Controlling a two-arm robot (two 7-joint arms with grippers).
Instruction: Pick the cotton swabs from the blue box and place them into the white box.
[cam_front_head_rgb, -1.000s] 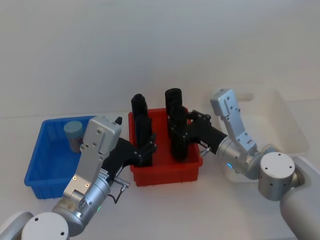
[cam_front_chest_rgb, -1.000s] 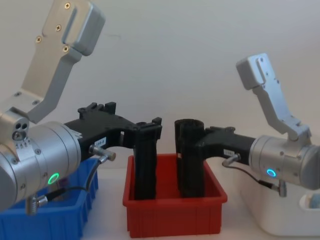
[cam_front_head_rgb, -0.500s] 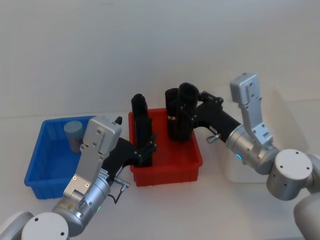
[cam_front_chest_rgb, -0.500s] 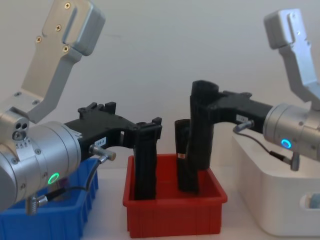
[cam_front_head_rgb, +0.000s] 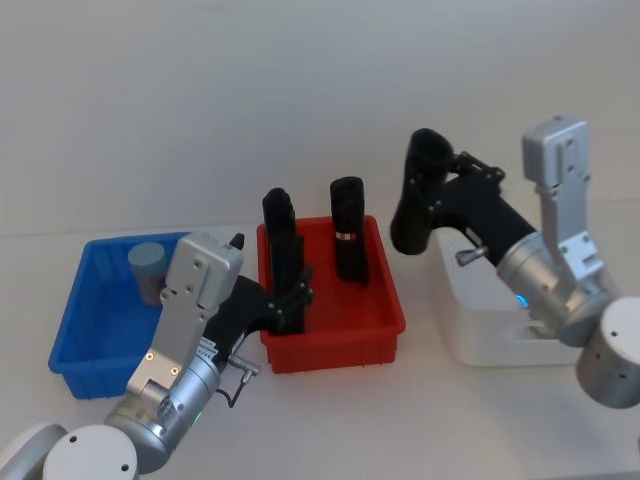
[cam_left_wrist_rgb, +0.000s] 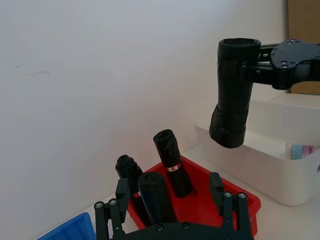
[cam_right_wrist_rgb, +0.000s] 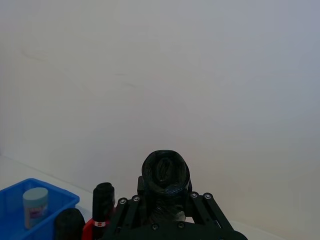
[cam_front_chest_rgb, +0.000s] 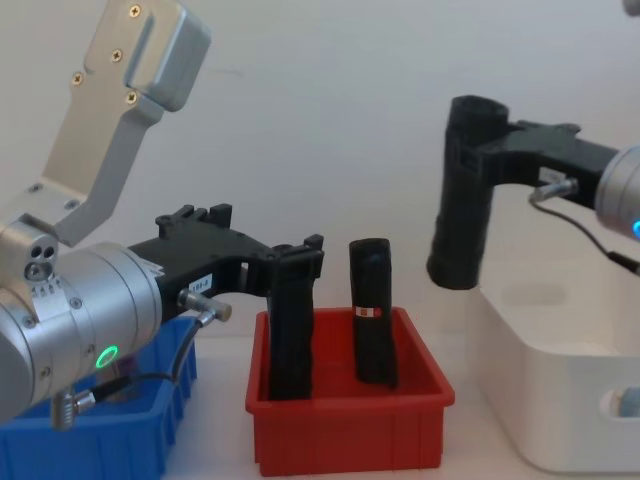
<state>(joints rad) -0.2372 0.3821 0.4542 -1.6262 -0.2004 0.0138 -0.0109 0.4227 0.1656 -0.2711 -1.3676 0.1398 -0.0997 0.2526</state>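
Note:
One tub of cotton swabs (cam_front_head_rgb: 148, 265) with a pale lid stands in the far corner of the blue box (cam_front_head_rgb: 95, 335) at the left. Another tub (cam_left_wrist_rgb: 300, 150) lies inside the white box (cam_front_head_rgb: 480, 335) at the right. My right gripper (cam_front_head_rgb: 432, 195) is shut on a tall black roll (cam_front_chest_rgb: 462, 195), which it holds in the air over the white box's near-left rim. My left gripper (cam_front_head_rgb: 292, 300) is open and low over the red bin (cam_front_head_rgb: 335, 338), its fingers (cam_left_wrist_rgb: 121, 192) spread on either side of a black roll (cam_left_wrist_rgb: 156, 196) without touching it.
The red bin sits between the blue and white boxes. It holds a few upright black rolls, one (cam_front_head_rgb: 349, 238) with a small red-and-white label. A pale wall rises close behind the table.
My right gripper has lifted the black roll out of the red bin and carried it up and right, to above the white box. The left arm has not moved.

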